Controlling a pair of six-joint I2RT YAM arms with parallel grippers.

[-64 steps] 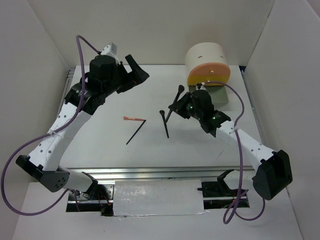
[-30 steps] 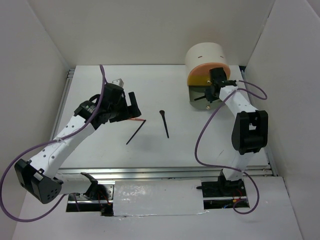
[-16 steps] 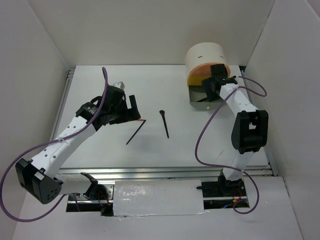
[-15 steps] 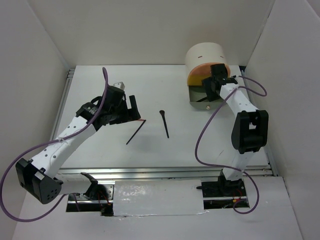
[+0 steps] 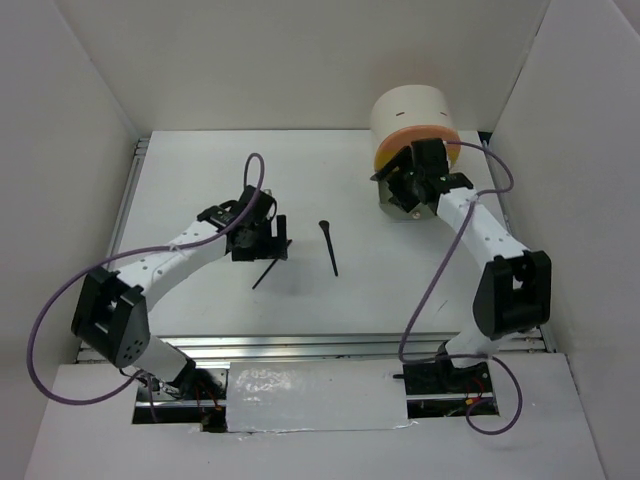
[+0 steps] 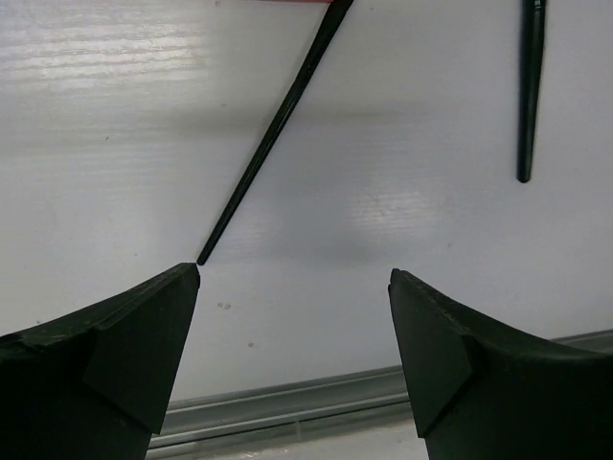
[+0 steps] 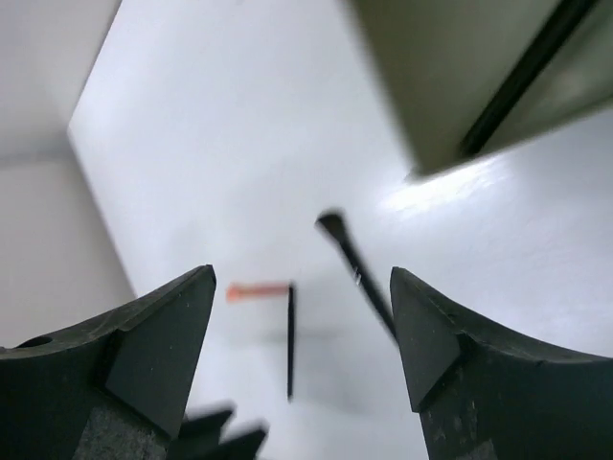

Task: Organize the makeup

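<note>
Your left fingers [image 6: 124, 355] stand released and wide apart, with only bare worktop [image 5: 200, 180] between them; the left gripper [image 6: 294, 273] holds nothing. From above you see it low over the middle-left of the worktop, covering the far end of the thin black stick [image 6: 273, 129]. That stick lies slanted, its near tip pointing toward the near left corner and sitting just beside the left fingertip in your left wrist view.

The black brush [image 6: 529, 86] lies apart from the stick, to its right, about the middle of the worktop, its flared head toward the far edge and its thin end toward the near edge.

Your right fingers [image 7: 144, 364] are spread as well, nothing between them, so the right gripper [image 7: 303, 273] is empty too. It hangs close to the front of the cream box [image 5: 412, 115], which stands by the far right corner of the worktop. Your right wrist view shows the open drawer [image 7: 421, 96] blurred at the upper right, with a slim black item [image 7: 522, 81] lying inside it.

The same view gives you the coral stick [image 7: 257, 290], flat on the worktop, one end meeting the far end of the thin black stick; whether the two touch you cannot tell. From above the left gripper hides the coral stick
</note>
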